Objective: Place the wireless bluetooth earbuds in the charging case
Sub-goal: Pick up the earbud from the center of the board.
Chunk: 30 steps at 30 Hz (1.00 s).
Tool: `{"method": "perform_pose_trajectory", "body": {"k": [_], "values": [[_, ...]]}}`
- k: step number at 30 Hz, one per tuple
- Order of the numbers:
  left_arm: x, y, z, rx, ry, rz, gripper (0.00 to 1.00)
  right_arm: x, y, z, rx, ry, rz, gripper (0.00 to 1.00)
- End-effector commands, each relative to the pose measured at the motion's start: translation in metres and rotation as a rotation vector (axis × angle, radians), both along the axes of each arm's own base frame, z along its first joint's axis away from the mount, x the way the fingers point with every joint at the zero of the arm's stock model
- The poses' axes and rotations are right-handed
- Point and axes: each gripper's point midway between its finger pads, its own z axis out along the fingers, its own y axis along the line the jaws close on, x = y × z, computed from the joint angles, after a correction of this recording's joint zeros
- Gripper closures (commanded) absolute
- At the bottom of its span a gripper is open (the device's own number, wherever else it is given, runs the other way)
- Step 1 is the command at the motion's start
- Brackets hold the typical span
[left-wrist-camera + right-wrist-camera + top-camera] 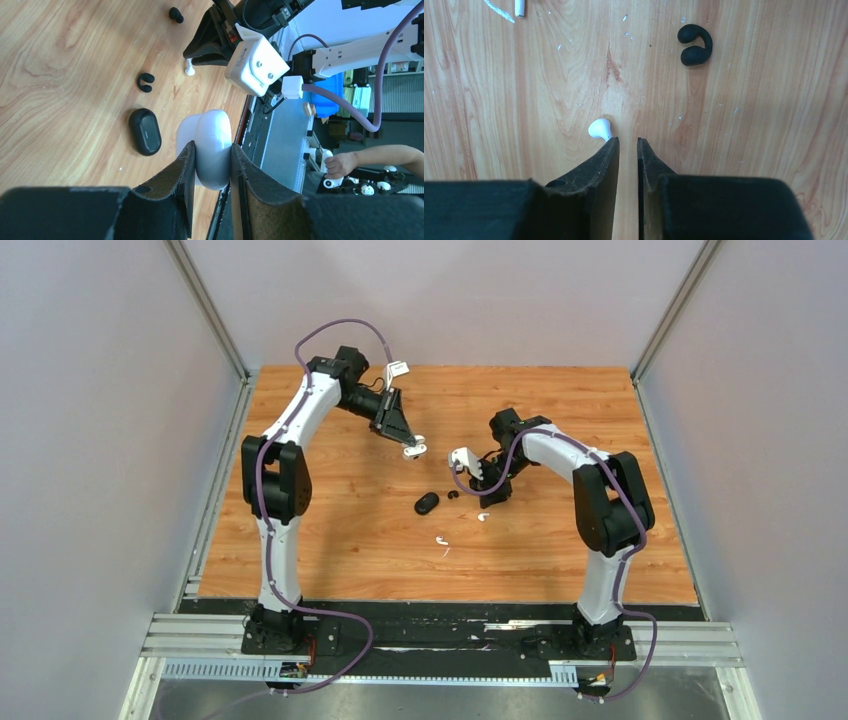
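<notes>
I work on a wooden table (pixel 330 540) with orange-brown grain. It is closed in by plain pale grey walls (pixel 100 440), and metal rails (pixel 200 635) run along the near edge by my bases. I tell all places from the closed black case (pixel 427 503), which lies flat near the middle of the wood. My left gripper (pixel 413 448) hangs in the air on the far side of this case. It is clamped on the white charging case (pixel 212 147), with one finger pressing on each side, and this white case is lifted off the table. My right gripper (pixel 628 141) is low over the wood to the right of the black case. Its jaws are drawn almost together, only a thin strip of wood shows between them, and they hold nothing. One white earbud (pixel 599 129) lies on the table to the right of the black case, just at the outer edge of one finger of the right gripper. The second white earbud (pixel 441 540) lies nearer to my bases than the black case. One black earbud (pixel 453 494) lies just beside the black case on its right, and another black earbud (pixel 175 14) lies further off on that same side. In the left wrist view, a person's bare arm (pixel 370 155) shows beyond the table edge.
</notes>
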Motion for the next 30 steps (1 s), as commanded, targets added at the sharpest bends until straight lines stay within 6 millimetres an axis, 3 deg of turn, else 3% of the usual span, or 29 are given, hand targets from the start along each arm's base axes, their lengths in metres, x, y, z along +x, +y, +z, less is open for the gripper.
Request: {"method": "perform_pose_trajectory", "body": {"k": [1,8,15,21,30], "values": [[-0.011,0.005,0.034,-0.027,-0.092,-0.010,1.00,0.007,0.019,0.016,0.079,-0.004,-0.001,0.81],[-0.017,0.009,0.035,-0.018,-0.087,-0.011,1.00,0.006,0.032,0.030,0.144,0.019,-0.046,0.81],[-0.020,0.014,0.031,0.014,-0.085,-0.011,1.00,0.019,0.035,0.041,0.101,-0.039,-0.184,0.80],[-0.021,0.027,0.028,0.021,-0.057,0.030,1.00,-0.007,0.069,0.071,0.239,0.072,-0.182,0.79],[-0.022,0.048,0.022,0.038,-0.039,0.085,1.00,-0.018,0.085,0.052,0.291,0.166,-0.051,0.79]]}}
